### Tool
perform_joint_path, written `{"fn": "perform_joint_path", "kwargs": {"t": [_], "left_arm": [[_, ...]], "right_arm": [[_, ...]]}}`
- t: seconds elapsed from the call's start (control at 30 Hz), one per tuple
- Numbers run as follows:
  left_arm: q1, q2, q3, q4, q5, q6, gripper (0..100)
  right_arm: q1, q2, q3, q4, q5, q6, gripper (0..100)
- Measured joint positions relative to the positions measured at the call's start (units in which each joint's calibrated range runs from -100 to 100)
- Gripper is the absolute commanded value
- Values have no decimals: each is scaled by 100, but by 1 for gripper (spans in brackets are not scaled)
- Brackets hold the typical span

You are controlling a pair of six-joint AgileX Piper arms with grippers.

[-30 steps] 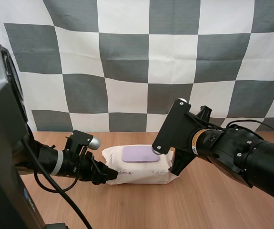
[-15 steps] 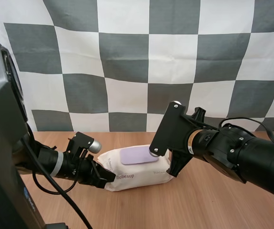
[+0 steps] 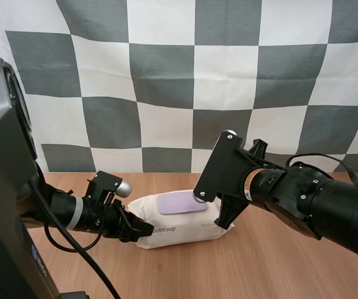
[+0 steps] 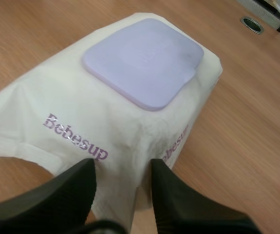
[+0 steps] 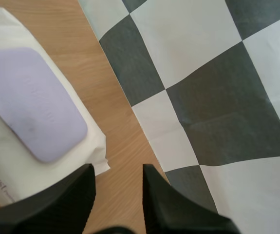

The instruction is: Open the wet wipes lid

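pack (image 3: 191, 225) lay flat on bench (image 3: 278, 261), purple lid (image 3: 182, 204) shut on top | left fingers (image 4: 74, 192) closing on its 9 o'clock end | right fingers (image 5: 69, 202) spread, at its 3 o'clock end

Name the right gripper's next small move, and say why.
Probably shift the open right gripper over the edge of the purple lid: the lid lies shut, the gripper hangs beside the pack over the table, and the left gripper is closing on its other end.
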Motion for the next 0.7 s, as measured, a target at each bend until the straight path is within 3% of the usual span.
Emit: {"fn": "perform_joint_path", "kwargs": {"t": [0.2, 0.7], "left_arm": [[0, 0, 0, 23, 35, 0, 62], [-26, 0, 0, -68, 271, 0, 60]], "right_arm": [[157, 0, 0, 132, -93, 0, 55], [578, 743, 0, 165, -119, 7, 55]]}}
